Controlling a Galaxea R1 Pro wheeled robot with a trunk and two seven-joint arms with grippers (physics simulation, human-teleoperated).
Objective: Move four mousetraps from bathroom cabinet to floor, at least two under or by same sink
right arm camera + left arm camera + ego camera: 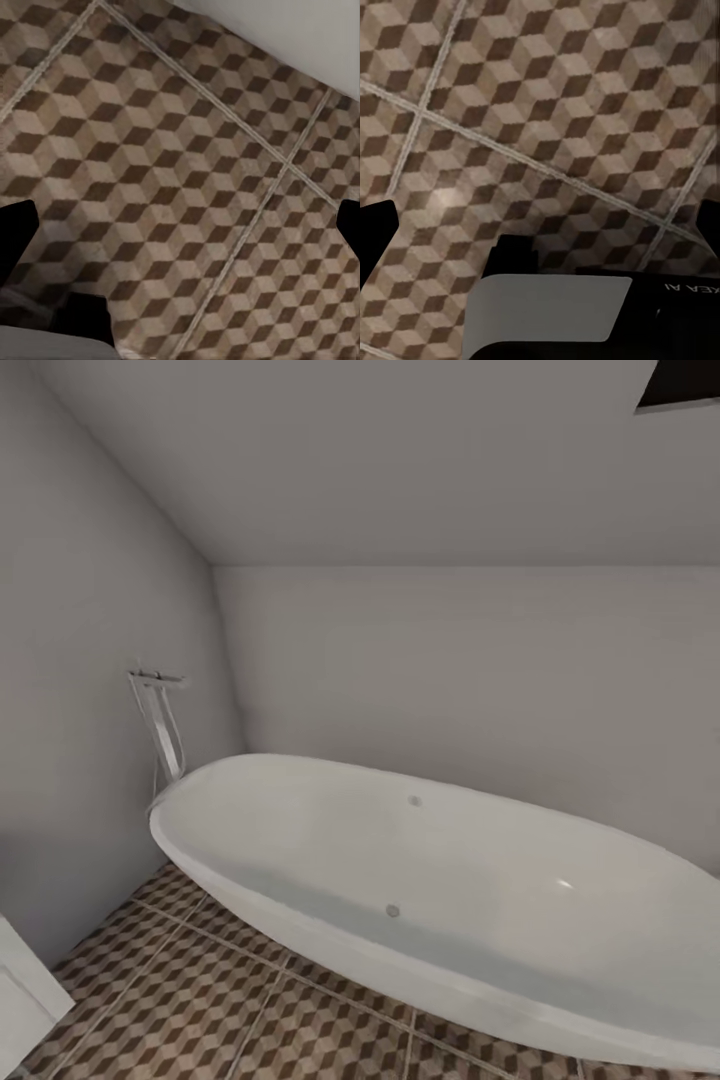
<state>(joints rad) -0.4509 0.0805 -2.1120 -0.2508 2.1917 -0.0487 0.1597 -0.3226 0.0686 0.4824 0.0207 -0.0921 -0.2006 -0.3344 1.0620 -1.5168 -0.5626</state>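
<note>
Head view faces a white bathtub (450, 890) on the bathroom floor (200, 1000), no mousetraps beside it, so fetching seems undone; each wrist view shows fingertips spread wide over bare tiles, both grippers empty.

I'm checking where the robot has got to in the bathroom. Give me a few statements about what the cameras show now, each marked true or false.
1. A white oval bathtub stands against the walls. True.
2. The bathtub is full of water. False: it looks dry.
3. A tall tap stands at the tub's left end. True.
4. The floor is plain grey concrete. False: it has cube-pattern tiles.
5. A mousetrap lies on the tiles under the left wrist. False: that view has bare floor there.
</note>
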